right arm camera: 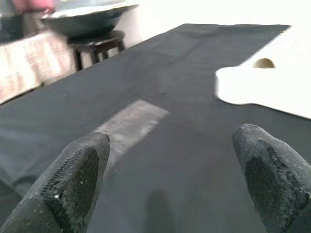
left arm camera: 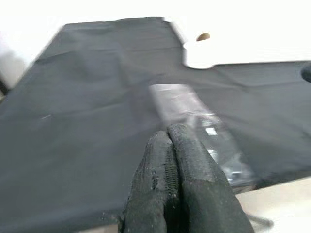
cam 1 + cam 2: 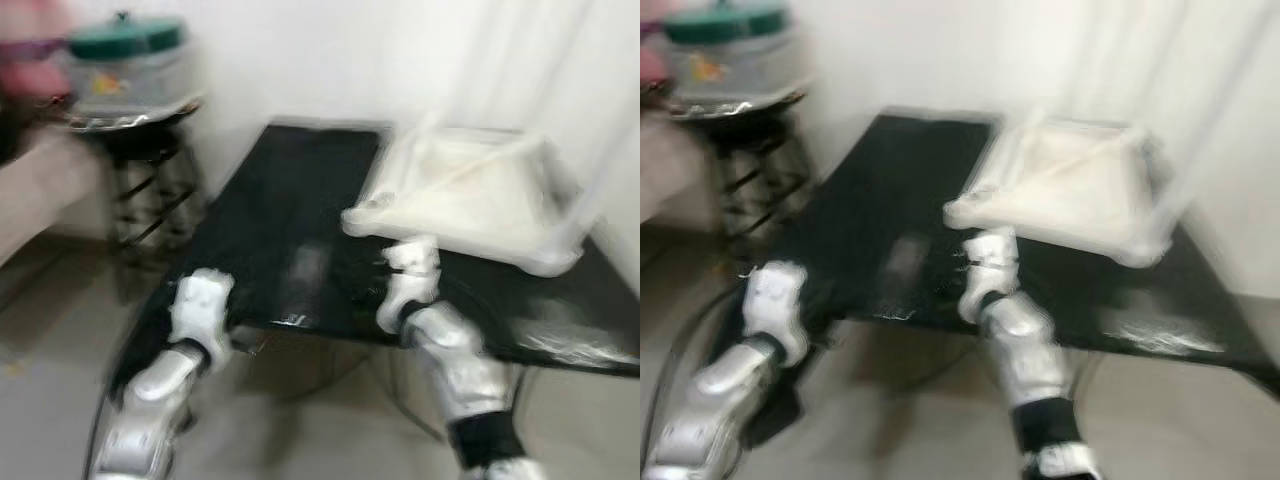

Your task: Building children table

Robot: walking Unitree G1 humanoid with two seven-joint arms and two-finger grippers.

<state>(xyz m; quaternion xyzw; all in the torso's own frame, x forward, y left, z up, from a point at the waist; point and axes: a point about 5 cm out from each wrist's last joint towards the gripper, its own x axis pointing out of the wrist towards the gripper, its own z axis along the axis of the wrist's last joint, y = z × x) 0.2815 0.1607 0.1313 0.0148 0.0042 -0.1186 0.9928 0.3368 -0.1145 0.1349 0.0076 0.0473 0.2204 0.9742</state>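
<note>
Both silver arms reach up from the lower edge of the blurred head views toward a black table (image 3: 280, 230). On its far right part lies the white children's table top (image 3: 480, 195), a flat squarish panel set askew, one rounded corner pointing at the robot and bearing a small round hole (image 1: 264, 63); its long axis cannot be judged through the blur. Right gripper (image 1: 177, 160) hovers low over the black surface just short of that corner, fingers (image 1: 77, 170) spread wide. Left gripper (image 2: 167, 160) hangs over the near left part, fingers pressed together, beside a clear plastic bag (image 2: 204, 131). Behind, a dark stool (image 3: 150, 180) carries a green-lidded container (image 3: 128, 60)
</note>
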